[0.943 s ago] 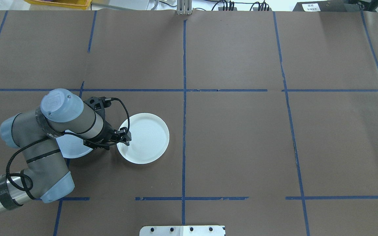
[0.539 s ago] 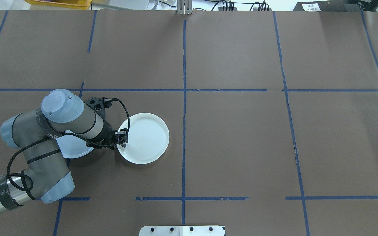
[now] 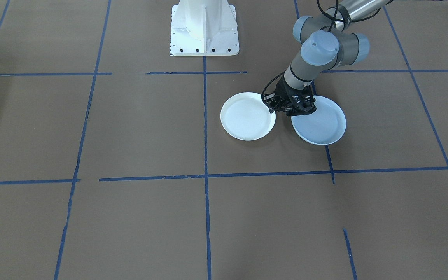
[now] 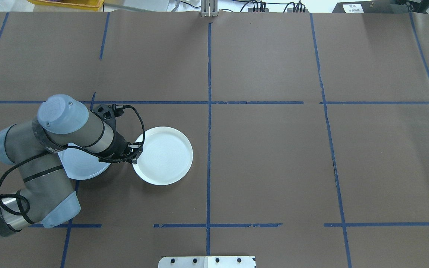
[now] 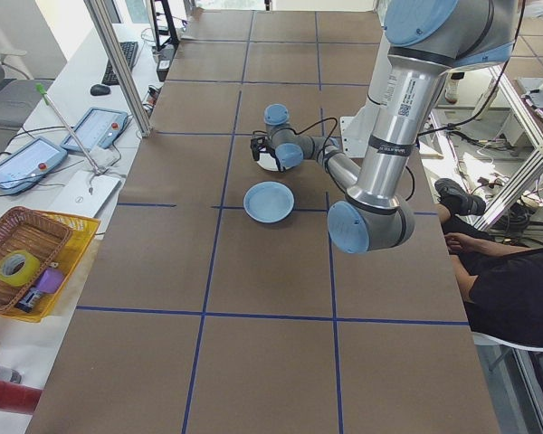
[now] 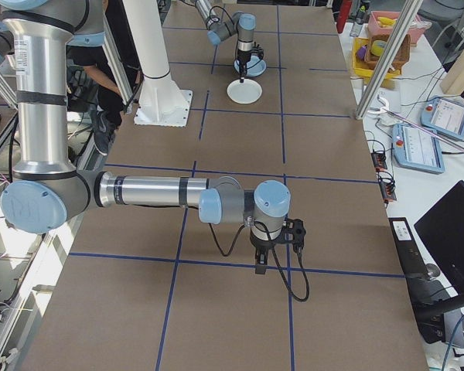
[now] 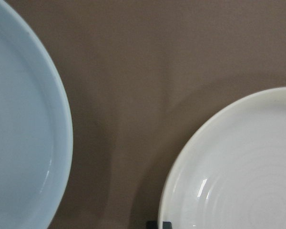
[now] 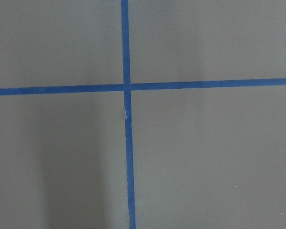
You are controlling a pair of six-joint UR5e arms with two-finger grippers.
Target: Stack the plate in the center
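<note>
Only a narrow gap separates white plate and pale-blue plate.

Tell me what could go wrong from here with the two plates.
1. The left gripper sits at the very edge of the white plate; so thin a hold on the rim may slip or tilt the plate when it lifts.
2. The blue plate lies close beside it, partly under the wrist; a low move across could knock or push it.

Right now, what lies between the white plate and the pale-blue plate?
Only bare brown table cover between the white plate and pale-blue plate, in the left wrist view; the left gripper hangs above.
</note>
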